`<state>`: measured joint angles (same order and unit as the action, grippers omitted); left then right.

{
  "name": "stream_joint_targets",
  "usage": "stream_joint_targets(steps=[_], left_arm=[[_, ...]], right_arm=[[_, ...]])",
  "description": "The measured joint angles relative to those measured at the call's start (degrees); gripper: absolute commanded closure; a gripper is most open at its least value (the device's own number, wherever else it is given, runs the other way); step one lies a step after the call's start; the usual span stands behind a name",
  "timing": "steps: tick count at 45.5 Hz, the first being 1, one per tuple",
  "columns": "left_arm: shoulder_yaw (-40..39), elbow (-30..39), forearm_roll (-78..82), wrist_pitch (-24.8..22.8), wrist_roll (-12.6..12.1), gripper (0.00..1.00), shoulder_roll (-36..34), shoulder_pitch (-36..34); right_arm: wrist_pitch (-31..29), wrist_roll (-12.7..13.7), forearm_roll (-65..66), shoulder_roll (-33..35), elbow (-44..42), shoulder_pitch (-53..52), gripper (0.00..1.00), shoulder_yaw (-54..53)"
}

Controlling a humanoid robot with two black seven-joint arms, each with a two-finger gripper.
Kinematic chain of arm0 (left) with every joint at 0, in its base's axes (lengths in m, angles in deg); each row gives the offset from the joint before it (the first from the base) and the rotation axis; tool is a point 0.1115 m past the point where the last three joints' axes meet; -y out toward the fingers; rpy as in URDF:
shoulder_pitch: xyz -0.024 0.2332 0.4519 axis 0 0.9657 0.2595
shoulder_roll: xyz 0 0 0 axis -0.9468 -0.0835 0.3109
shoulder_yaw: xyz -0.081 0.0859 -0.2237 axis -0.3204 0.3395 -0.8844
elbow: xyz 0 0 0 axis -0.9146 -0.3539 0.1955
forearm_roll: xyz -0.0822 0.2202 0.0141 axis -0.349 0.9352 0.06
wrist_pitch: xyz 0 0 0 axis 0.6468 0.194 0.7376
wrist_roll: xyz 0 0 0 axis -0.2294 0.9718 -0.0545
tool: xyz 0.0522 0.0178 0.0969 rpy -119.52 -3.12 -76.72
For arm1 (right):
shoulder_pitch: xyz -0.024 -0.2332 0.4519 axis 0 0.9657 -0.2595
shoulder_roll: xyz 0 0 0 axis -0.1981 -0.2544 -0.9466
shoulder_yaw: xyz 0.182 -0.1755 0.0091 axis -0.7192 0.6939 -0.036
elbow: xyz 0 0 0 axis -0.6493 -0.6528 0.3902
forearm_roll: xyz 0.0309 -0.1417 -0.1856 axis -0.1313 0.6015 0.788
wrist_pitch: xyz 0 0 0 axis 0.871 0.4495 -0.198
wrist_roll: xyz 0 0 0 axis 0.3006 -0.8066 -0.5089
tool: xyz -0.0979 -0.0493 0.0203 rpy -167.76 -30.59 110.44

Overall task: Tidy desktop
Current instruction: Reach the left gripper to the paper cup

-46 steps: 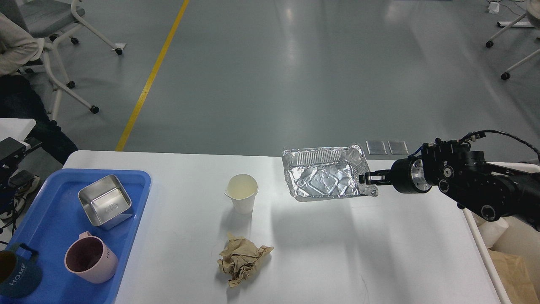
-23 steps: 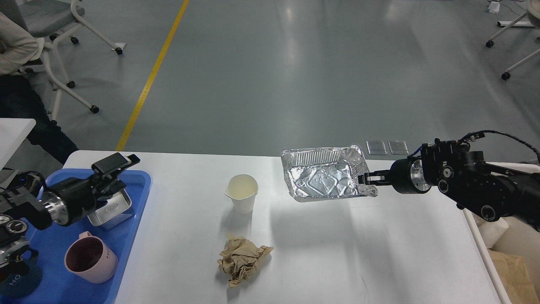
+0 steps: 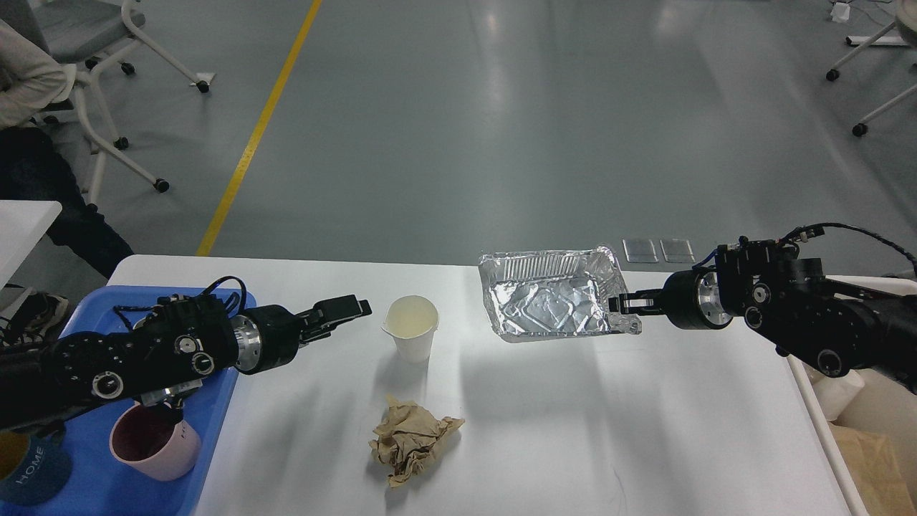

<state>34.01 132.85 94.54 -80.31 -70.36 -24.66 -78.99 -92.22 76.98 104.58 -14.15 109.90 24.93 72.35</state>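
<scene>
The white desktop [image 3: 573, 430] carries a white paper cup [image 3: 410, 327], a crumpled ball of brown paper [image 3: 412, 441] and, at its left end, a blue tray [image 3: 79, 459]. My right gripper [image 3: 622, 304] is shut on the right rim of a crumpled foil tray [image 3: 551, 301] and holds it tilted above the desktop's far right part. My left gripper [image 3: 347, 309] reaches out over the desktop just left of the paper cup and is apart from it. Its fingers are seen side-on and cannot be told apart.
The blue tray holds a pink mug [image 3: 152, 443] and a dark teal mug [image 3: 29, 466]; my left arm covers the rest of it. A cream-white bin [image 3: 845, 401] stands past the table's right edge. Office chairs and a seated person are at the far left.
My left arm has swung in from the left, across the blue tray and out toward the paper cup. My right gripper and the foil tray have stayed almost still.
</scene>
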Motion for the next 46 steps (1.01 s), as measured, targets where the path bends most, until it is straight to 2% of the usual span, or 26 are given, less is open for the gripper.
stream_joint_targets(steps=[13, 33, 36, 41, 44, 45, 46], left_arm=[[2.4, -8.0, -0.4, 0.0, -0.2, 0.06, 6.8, -0.8], [6.0, -15.9, -0.4, 0.0, 0.6, 0.30, 14.7, -0.4], [6.3, -16.3, -0.4, 0.2, 0.6, 0.39, 15.3, -0.4], [7.3, -18.6, -0.4, 0.3, -0.1, 0.47, 17.1, -0.3], [8.0, -20.2, -0.4, 0.3, -0.2, 0.56, 18.3, -0.2], [8.1, -20.5, -0.4, 0.3, -0.2, 0.63, 18.6, -0.1], [8.4, -20.9, -0.4, 0.3, -0.2, 0.74, 18.9, 0.0]], right_arm=[[0.3, 0.0, -0.1, 0.3, 0.3, 0.6, 1.00, -0.3], [0.4, 0.0, -0.1, 1.4, 0.7, 0.9, 1.00, -0.8], [0.4, 0.0, -0.1, 1.7, 0.9, 0.9, 1.00, -0.9], [0.7, 0.0, -0.1, 2.1, 1.0, 1.3, 1.00, -1.0], [1.0, 0.0, -0.1, 2.1, 1.2, 1.5, 1.00, -1.0], [1.0, 0.0, -0.1, 2.1, 1.2, 1.5, 1.00, -1.0], [1.1, 0.0, -0.1, 2.1, 1.3, 1.5, 1.00, -1.0]])
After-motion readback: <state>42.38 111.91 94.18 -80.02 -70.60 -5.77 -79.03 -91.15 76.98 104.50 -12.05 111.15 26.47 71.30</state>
